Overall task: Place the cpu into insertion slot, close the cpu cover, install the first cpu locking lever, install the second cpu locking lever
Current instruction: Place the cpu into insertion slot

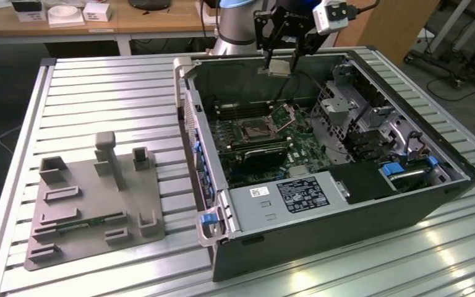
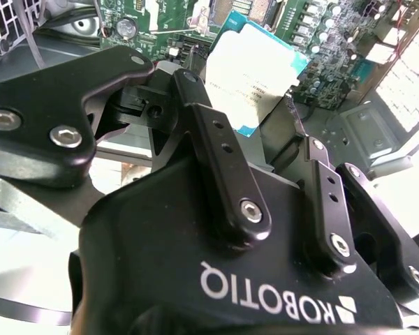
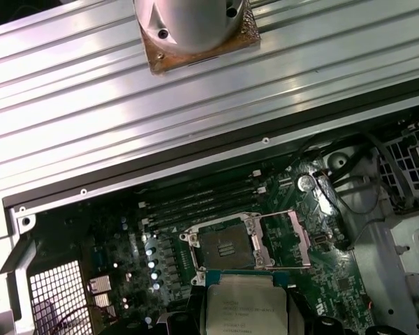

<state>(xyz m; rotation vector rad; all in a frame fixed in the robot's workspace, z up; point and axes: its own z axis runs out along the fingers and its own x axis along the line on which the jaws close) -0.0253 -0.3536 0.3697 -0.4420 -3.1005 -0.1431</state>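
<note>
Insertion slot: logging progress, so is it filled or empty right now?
Empty. The insertion slot shows its bare dark contact centre; the cpu is held in the jaws of the gripper, apart from it.

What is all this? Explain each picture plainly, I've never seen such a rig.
It is a robot arm working over an open computer case on a slatted metal table. The exterior view looks on from off the arm; both wrist views ride on the arm, near its jaws. The jaws are shut on the cpu, a small silvery chip, held above the case. Inside lies the insertion slot, empty, with the cpu cover swung open. On the exterior view's left sits a grey parts tray.
</note>
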